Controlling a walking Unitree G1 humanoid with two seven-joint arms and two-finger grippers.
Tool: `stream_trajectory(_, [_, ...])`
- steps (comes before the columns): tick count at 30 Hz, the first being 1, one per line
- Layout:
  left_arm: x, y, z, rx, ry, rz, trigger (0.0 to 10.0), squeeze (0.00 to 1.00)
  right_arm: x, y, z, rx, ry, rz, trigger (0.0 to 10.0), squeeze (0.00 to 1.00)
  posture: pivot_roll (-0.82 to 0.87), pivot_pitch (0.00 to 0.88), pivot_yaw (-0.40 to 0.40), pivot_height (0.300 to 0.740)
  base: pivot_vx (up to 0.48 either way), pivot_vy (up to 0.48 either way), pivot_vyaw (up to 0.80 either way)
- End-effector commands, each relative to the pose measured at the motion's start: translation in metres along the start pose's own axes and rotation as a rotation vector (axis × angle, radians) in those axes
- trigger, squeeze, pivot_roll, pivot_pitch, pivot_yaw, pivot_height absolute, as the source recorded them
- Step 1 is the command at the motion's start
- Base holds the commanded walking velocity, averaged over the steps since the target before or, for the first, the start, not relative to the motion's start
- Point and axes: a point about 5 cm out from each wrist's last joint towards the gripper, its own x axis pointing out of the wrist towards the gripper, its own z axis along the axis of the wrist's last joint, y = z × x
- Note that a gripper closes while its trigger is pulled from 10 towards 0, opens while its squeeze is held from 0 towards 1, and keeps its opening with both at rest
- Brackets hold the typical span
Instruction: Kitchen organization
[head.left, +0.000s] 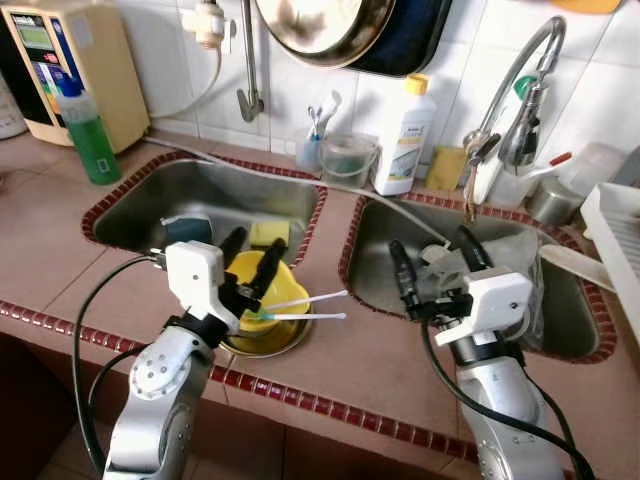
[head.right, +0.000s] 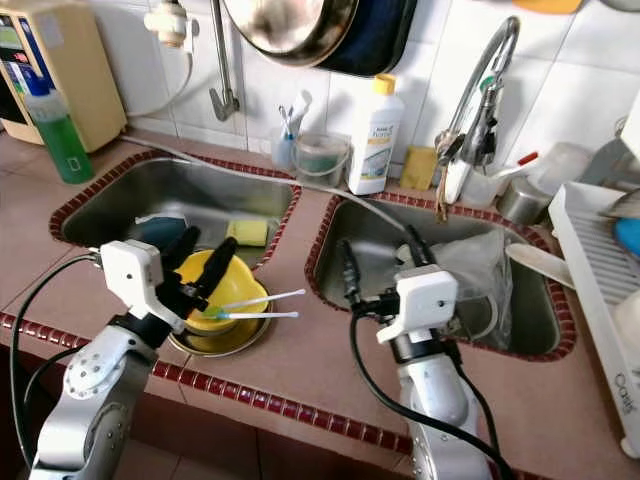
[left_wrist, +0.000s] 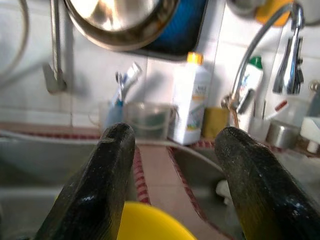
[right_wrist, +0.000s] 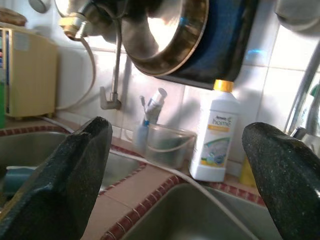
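1. Nearest the camera, a tiled counter (head.left: 370, 360) with a dark red edge runs across the scene, and two silver robot arms reach over it.
2. The left gripper (head.left: 250, 262) hovers above a yellow bowl (head.left: 262, 290), its two black fingers spread apart and holding nothing.
3. The yellow bowl sits in a metal dish (head.left: 262, 340) on the counter, at the front edge of the left sink (head.left: 200, 195); two white sticks with blue tips (head.left: 305, 305) rest across it.
4. The right gripper (head.left: 435, 262) hangs over the right sink (head.left: 385, 270) with its fingers wide apart and empty.
5. A yellow sponge (head.left: 268, 232) lies in the left sink.
6. Farther back, a green bottle (head.left: 88, 130) stands at the left.
7. Against the tiled wall stand a cup of toothbrushes (head.left: 312, 140), a white bottle with a yellow cap (head.left: 405, 135) and a curved tap (head.left: 520, 90).
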Motion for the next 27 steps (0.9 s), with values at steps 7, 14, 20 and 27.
stream_trajectory(7, [-0.007, 0.004, 0.000, 0.012, 0.017, 0.009, 10.0, 0.00, -0.006, 0.005, -0.001, 0.021, 0.014, 0.054, 10.0, 0.00, 0.09, 0.000, -0.055, 0.740, 0.000, -0.034, 0.00])
stream_trajectory(14, [-0.019, 0.003, -0.002, 0.049, 0.061, -0.049, 10.0, 0.00, -0.027, 0.006, -0.014, 0.020, 0.109, 0.128, 10.0, 0.00, 0.09, 0.000, -0.046, 0.740, 0.000, 0.000, 0.00])
stream_trajectory(20, [-0.032, -0.001, -0.007, 0.094, 0.109, -0.122, 10.0, 0.00, -0.040, 0.003, -0.020, 0.017, 0.163, 0.161, 10.0, 0.00, 0.08, 0.013, -0.039, 0.740, 0.000, 0.000, 0.00])
stream_trajectory(27, [-0.037, 0.000, -0.009, 0.128, 0.133, -0.142, 10.0, 0.00, -0.056, -0.003, -0.028, -0.001, 0.234, 0.209, 10.0, 0.00, 0.07, 0.025, -0.035, 0.740, 0.000, 0.000, 0.00])
